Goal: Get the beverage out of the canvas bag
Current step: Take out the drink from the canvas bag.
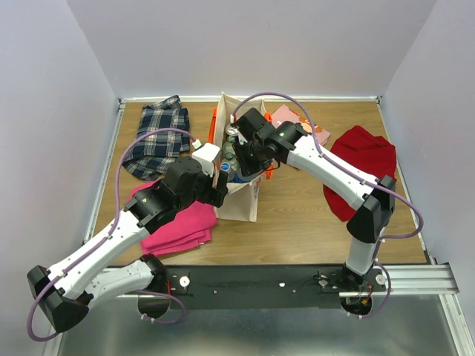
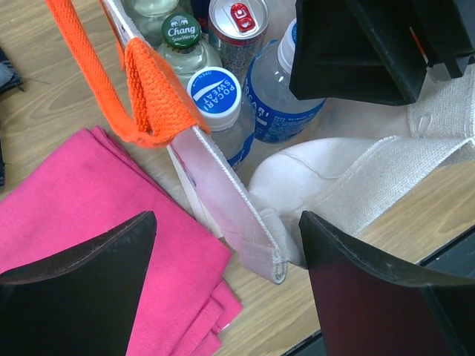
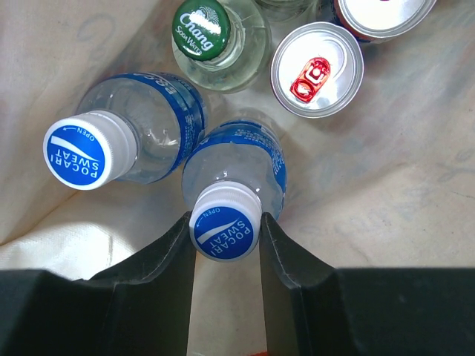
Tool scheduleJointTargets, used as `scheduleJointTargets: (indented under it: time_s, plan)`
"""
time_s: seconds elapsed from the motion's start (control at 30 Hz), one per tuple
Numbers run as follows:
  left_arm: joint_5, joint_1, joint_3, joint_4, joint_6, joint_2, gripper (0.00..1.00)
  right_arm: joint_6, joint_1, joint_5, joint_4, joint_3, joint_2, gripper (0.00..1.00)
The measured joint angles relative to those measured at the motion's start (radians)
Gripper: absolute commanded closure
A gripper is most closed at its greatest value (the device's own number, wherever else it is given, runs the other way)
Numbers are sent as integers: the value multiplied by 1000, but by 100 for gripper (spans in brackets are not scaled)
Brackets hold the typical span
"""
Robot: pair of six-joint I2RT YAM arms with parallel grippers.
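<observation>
The beige canvas bag [image 1: 243, 202] with an orange handle [image 2: 145, 95] stands mid-table, holding several drinks. My right gripper [image 3: 225, 234] reaches down into it and is shut on the blue-and-white cap of a Pocari Sweat bottle [image 3: 237, 167], one finger on each side of the cap. Beside it stand a second Pocari Sweat bottle [image 3: 119, 144], a green-capped Chang bottle [image 3: 215, 41] and a silver can [image 3: 317, 69]. My left gripper [image 2: 228, 222] is open, its fingers astride the bag's near rim corner [image 2: 245, 222] without touching it.
A folded pink cloth [image 1: 182, 222] lies left of the bag, under the left arm. A plaid cloth [image 1: 158, 135] lies at the back left, a red cloth [image 1: 362, 167] at the right, and a salmon-pink item [image 1: 297, 119] just right of the bag.
</observation>
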State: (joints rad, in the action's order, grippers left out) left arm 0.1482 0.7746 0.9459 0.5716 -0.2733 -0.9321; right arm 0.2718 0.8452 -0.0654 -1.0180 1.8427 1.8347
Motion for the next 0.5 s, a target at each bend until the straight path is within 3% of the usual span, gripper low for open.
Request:
scheduleJointTargets:
  time_s: [0.5]
  plan:
    - [-4,0,-13,-8,26,10,13,1,0,-23,-25,68,37,99]
